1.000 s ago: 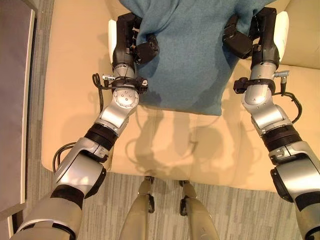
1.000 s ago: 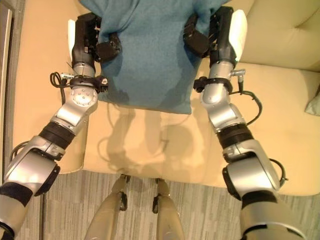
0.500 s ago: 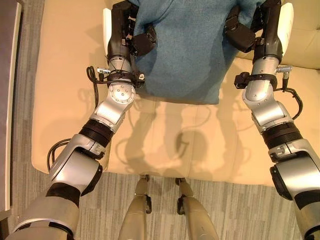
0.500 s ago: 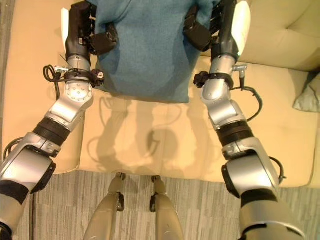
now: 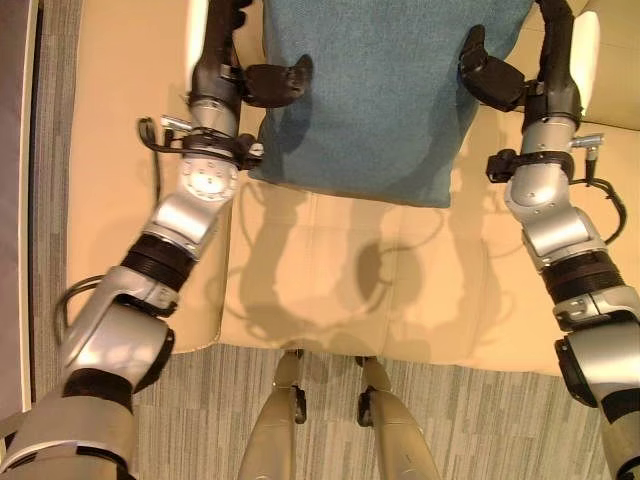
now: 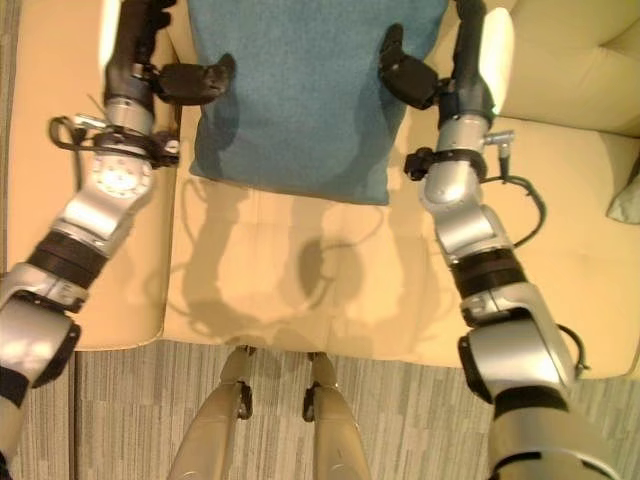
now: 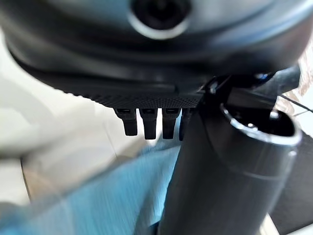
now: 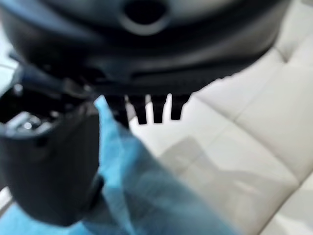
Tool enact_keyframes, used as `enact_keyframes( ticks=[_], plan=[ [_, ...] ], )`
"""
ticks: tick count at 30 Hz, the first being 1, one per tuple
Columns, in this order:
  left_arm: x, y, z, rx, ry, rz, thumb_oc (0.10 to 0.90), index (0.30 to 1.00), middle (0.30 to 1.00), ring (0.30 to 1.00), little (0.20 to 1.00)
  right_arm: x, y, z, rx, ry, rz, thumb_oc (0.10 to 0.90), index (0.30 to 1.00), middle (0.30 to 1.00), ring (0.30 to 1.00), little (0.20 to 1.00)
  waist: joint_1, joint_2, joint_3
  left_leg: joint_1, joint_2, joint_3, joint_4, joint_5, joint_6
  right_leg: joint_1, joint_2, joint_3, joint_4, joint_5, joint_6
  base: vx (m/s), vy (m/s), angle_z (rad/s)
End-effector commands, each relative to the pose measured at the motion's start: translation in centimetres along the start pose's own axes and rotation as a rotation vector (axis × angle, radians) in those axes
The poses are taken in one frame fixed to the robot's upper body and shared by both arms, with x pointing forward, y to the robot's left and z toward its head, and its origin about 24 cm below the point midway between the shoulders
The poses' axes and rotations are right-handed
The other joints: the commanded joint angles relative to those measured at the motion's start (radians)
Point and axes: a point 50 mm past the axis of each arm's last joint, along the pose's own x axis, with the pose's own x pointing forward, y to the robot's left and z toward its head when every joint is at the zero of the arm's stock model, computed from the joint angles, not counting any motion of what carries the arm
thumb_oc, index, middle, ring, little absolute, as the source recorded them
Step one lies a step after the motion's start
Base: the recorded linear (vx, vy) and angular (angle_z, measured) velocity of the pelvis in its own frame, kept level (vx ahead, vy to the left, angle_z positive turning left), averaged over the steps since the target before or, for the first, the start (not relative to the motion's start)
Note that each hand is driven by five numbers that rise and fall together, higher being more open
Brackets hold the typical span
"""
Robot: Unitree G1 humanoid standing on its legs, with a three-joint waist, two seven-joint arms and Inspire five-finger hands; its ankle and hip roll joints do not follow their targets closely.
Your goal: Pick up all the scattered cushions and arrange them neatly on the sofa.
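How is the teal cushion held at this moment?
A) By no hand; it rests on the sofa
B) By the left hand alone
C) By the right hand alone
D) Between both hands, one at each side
A: the left hand and right hand have opened and let go of the teal cushion, which rests on the sofa.

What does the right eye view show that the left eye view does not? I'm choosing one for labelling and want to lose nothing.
Right eye view: the corner of a pale cushion lying on the seat at the robot's far right.
Left eye view: a dark panel along the floor at the robot's far left.
Shared: the teal cushion resting on the beige sofa, released by the left robot hand and the right robot hand.
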Motion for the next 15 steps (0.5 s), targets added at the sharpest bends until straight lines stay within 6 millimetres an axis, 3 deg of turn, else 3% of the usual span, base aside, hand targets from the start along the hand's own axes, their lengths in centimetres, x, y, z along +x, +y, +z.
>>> enact_keyframes(
  ticks=[1,2,5,8,14,15],
  plan=[
    [-2.1,2.9,-2.0,-0.016,-0.013,0.077,0.800,0.900,0.900,0.900,0.900,-2.1,-1.7,-1.7,-0.008,-0.038,0.021,0.800,0.900,0.900,0.900,0.900,-0.017,-0.028,-0.233,0.067,0.006,0.045,0.002,-0.144,-0.033,-0.005,-0.022,-0.024,0.006,-0.062,0.091,0.00,-0.005,0.03],
    [-2.1,2.9,-2.1,-0.016,-0.012,0.077,0.800,0.900,0.900,0.900,0.900,-2.2,-1.7,-1.7,-0.008,-0.038,0.021,0.800,0.900,0.900,0.900,0.900,-0.017,-0.029,-0.235,0.064,0.005,0.045,0.002,-0.139,-0.032,-0.008,-0.023,-0.025,0.006,-0.058,0.091,0.01,-0.008,0.06],
    [-5.7,4.7,-5.3,-0.039,0.089,0.114,0.800,0.900,0.900,0.900,0.900,-6.3,-1.7,-5.7,-0.026,0.096,0.097,0.800,0.900,0.900,0.900,0.900,-0.019,-0.033,-0.247,0.095,0.012,0.048,0.002,-0.152,-0.031,0.027,-0.020,-0.031,0.006,-0.071,0.089,0.05,-0.023,0.10],
    [-10.2,5.0,-8.2,-0.076,0.204,0.138,0.800,0.900,0.900,0.900,0.900,-11.1,-1.4,-9.1,-0.036,0.244,0.161,0.800,0.900,0.900,0.900,0.900,-0.015,-0.042,-0.255,0.134,0.017,0.048,0.002,-0.162,-0.031,0.071,-0.020,-0.036,0.006,-0.082,0.087,0.06,-0.031,0.14],
    [-20.9,4.1,-13.3,-0.132,0.525,0.142,0.800,0.900,0.900,0.900,0.900,-20.1,-0.3,-13.1,-0.046,0.506,0.310,0.800,0.900,0.900,0.900,0.900,-0.008,-0.058,-0.254,0.234,0.028,0.054,0.002,-0.175,-0.029,0.176,-0.017,-0.049,0.006,-0.107,0.079,0.06,-0.035,0.03],
    [-21.0,4.1,-13.3,-0.131,0.528,0.141,0.800,0.900,0.900,0.900,0.900,-20.2,-0.4,-13.1,-0.047,0.508,0.313,0.800,0.900,0.900,0.900,0.900,-0.009,-0.058,-0.254,0.237,0.028,0.054,0.002,-0.176,-0.029,0.180,-0.017,-0.050,0.006,-0.108,0.079,0.08,-0.020,-0.01]
  ],
)
